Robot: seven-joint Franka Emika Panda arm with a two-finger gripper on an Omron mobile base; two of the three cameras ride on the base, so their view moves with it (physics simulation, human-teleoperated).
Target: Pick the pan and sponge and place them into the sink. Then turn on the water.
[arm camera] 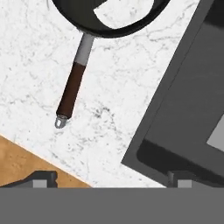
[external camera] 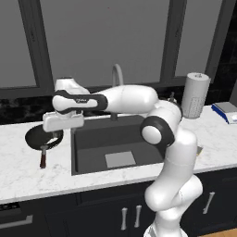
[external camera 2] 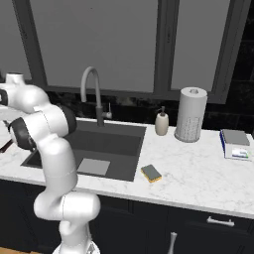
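One gripper (arm camera: 109,177), wide open and empty, hovered above the counter (arm camera: 109,87) between pan (arm camera: 105,22) and sink (arm camera: 183,109); the handle (arm camera: 72,89) pointed toward the counter's front edge.

The gripper (external camera: 62,131) hangs over the counter (external camera: 28,173), above the gap between the pan (external camera: 41,138) and the sink (external camera: 90,143). The pan lies just left of it, handle toward the counter's front edge; the sink lies just right. The faucet (external camera: 115,81) stands behind the sink. Far right, beyond the sink, the sponge (external camera 2: 151,173) lies on the counter.
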